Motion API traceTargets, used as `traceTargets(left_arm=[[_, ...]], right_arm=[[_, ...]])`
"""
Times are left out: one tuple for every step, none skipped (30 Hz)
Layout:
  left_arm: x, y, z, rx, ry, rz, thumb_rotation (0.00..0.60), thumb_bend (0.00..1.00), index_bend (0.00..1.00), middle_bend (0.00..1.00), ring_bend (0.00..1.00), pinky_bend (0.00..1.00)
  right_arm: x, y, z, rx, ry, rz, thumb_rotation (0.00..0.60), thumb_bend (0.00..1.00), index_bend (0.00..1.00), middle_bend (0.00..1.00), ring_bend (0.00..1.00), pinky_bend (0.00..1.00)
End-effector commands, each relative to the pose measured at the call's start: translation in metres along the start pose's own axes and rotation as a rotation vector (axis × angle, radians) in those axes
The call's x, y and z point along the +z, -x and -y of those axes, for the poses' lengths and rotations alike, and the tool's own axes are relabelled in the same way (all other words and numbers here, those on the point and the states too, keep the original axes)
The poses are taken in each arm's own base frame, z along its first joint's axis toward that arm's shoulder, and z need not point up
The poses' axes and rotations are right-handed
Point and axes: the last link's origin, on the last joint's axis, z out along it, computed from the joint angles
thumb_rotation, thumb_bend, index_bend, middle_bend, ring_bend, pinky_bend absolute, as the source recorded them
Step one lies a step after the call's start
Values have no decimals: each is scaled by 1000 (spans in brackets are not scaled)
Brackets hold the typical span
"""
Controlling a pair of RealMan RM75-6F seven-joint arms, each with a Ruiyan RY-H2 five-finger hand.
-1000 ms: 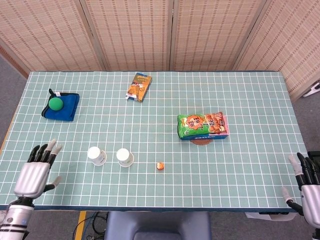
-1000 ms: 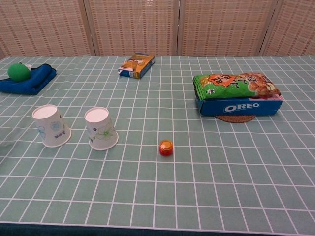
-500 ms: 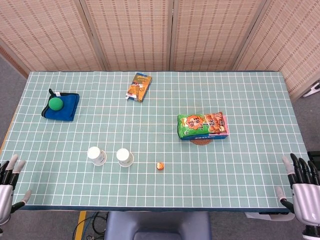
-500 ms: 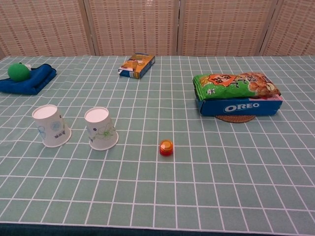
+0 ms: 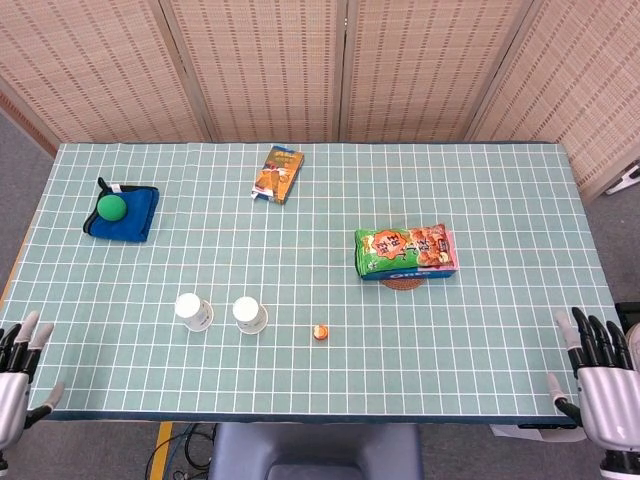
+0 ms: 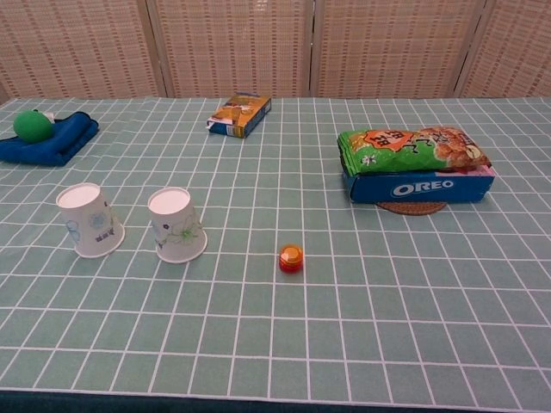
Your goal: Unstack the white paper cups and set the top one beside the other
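Observation:
Two white paper cups stand upside down, side by side and apart, on the green checked table: one cup [image 5: 193, 311] [image 6: 89, 220] on the left, the other cup [image 5: 250, 315] [image 6: 176, 225] just right of it. My left hand [image 5: 14, 382] hangs at the front left corner, off the table edge, fingers spread and empty. My right hand [image 5: 599, 388] hovers at the front right corner, fingers spread, holding nothing. Neither hand shows in the chest view.
A small orange bottle cap [image 5: 320, 332] [image 6: 291, 257] lies right of the cups. A snack bag on an Oreo box [image 5: 405, 252] [image 6: 417, 163] sits mid-right. A small box [image 5: 278, 173] lies at the back. A green ball on a blue cloth [image 5: 120, 210] is far left.
My left hand has moved out to the left at the table's front left corner. The right hand has shifted slightly near the front right corner. The cups have not moved.

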Motion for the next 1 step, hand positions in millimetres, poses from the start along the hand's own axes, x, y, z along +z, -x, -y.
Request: traceTargets(left_arm=[[2,3,0,10,-2,13,600,295,37,0,0,0]], right_arm=[[0,-1,0,0,-2,-4,600,311,8,0,0,0]])
